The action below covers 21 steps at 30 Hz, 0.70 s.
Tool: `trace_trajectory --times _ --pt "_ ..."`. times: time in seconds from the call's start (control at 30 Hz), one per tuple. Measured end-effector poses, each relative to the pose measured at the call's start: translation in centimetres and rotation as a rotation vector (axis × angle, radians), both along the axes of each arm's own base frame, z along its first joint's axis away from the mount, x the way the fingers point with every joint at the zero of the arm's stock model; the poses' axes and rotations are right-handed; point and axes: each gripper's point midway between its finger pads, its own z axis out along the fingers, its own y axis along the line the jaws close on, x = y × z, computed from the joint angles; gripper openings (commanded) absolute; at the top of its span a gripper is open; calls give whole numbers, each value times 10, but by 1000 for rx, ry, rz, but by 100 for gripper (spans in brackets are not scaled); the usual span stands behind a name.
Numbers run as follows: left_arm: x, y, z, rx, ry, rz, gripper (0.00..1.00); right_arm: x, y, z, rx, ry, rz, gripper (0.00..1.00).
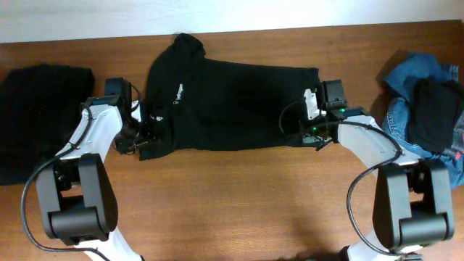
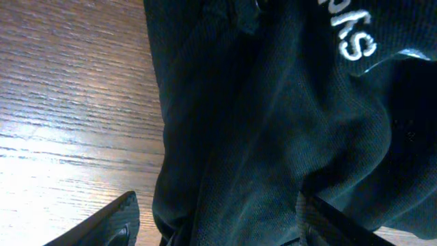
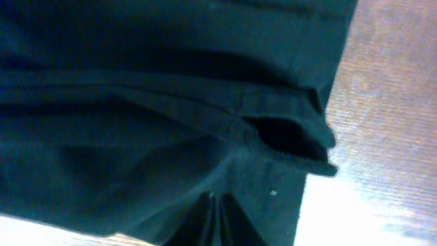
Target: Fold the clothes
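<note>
Black T-shirt (image 1: 232,109) lying mid-frame: soft, light, likely drooping when lifted; best taking hold at edge corners. Right gripper (image 3: 215,219) clamping shut on hem fabric; left gripper (image 2: 218,229) gaping wide, straddling logo-side edge, gripping nothing.

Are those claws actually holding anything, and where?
The right gripper is pinched shut on the black T-shirt near its bottom hem; the left gripper, open, only straddles its logo end.

The left arm (image 1: 94,138) and right arm (image 1: 370,141) angle inward, wrists low. The left gripper (image 2: 218,229) holds its 2 fingers spread apart; the right gripper (image 3: 215,219) has its 2 pressed together.
</note>
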Motion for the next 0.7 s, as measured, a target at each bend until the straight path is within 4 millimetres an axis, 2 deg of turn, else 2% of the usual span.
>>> trace_trajectory --times 0.27,0.7 --pt "7 0 0 2 -31 0 73 -3 0 -18 -4 43 0 4" --pt "7 1 -4 5 -37 0 72 -5 0 -26 -6 63 0 4"
